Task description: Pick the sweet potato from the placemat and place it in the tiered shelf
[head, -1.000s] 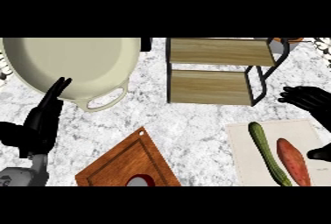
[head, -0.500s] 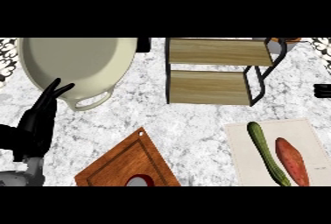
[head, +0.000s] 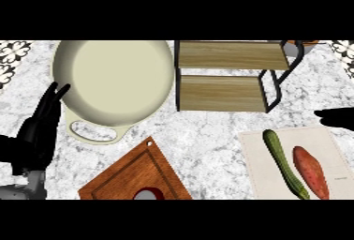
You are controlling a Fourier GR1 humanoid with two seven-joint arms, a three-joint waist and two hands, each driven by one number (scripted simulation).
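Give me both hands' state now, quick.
Left hand: open, fingers straight, holding nothing, at the left edge.
Right hand: only a sliver at the right edge, cannot tell.

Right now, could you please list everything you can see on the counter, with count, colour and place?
sweet potato: one, orange-red, on the placemat, right of the cucumber
cucumber: one, green, on the placemat's left part
placemat: one, beige, lower right
tiered shelf: one, wooden boards in a black frame, upper middle to right
pan: one, cream, upper left, handle toward the viewer
cutting board: one, reddish-brown wood, lower middle, a dark red thing at its lower edge
counter: one, grey-white marble
left hand: one, black, left edge, fingers straight, resting
right hand: one, black, right edge above the placemat, only partly in view
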